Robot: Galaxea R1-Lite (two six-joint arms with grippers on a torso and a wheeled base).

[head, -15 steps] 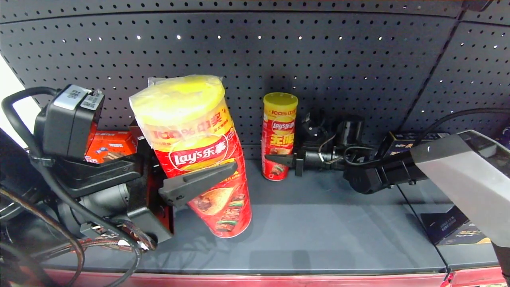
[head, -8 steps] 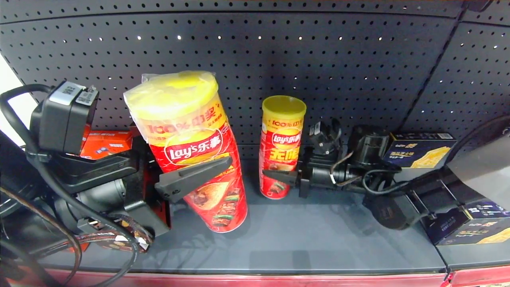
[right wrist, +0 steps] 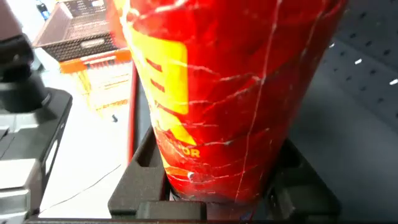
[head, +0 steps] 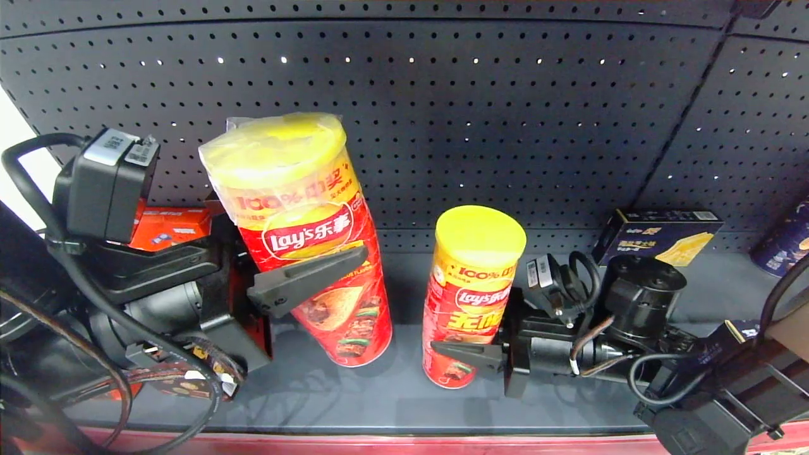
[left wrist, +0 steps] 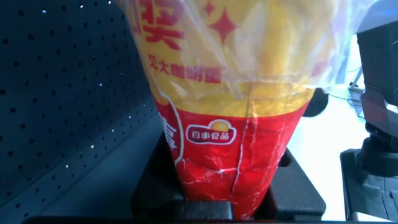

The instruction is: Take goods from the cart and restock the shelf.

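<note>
Your left gripper [head: 334, 279] pinching large chip can [head: 297, 208], tilted, base low over shelf [head: 404, 401], clear film over yellow lid. Your right gripper [head: 462, 346] clamped on smaller chip can [head: 477, 278], upright, near shelf front. Both lidded; contents hidden.

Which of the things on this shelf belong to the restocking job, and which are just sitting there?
Job in hand: left chip can, held by the left gripper; right chip can, held by the right gripper; shelf board.
Lying about: orange box, dark box, blue canister, pegboard.
</note>
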